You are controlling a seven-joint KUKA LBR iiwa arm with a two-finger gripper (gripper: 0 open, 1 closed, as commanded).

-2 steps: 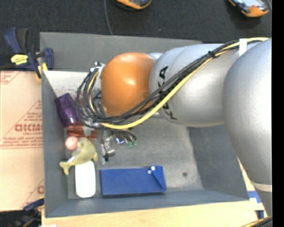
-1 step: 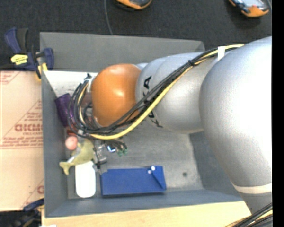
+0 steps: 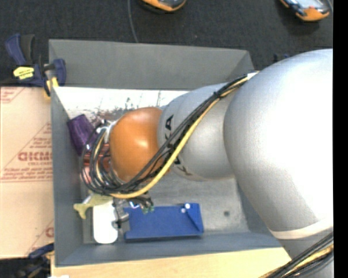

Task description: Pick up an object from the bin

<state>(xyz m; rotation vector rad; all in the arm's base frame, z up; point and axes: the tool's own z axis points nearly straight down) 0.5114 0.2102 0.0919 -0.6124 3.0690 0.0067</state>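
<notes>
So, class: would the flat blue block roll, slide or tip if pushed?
Probably slide: the block lies flat, so rolling or tipping seems unlikely. Likely stiff, given straight edges. The white thing beside it may stop it.

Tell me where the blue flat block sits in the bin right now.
In the camera view, the blue flat block lies along the near wall of the bin, just right of a white object and below the arm's orange cover.

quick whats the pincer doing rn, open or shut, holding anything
Pincer: cannot be told; it is hidden under the orange wrist cover, at the bin's left end near a white thing and a blue block.
</notes>
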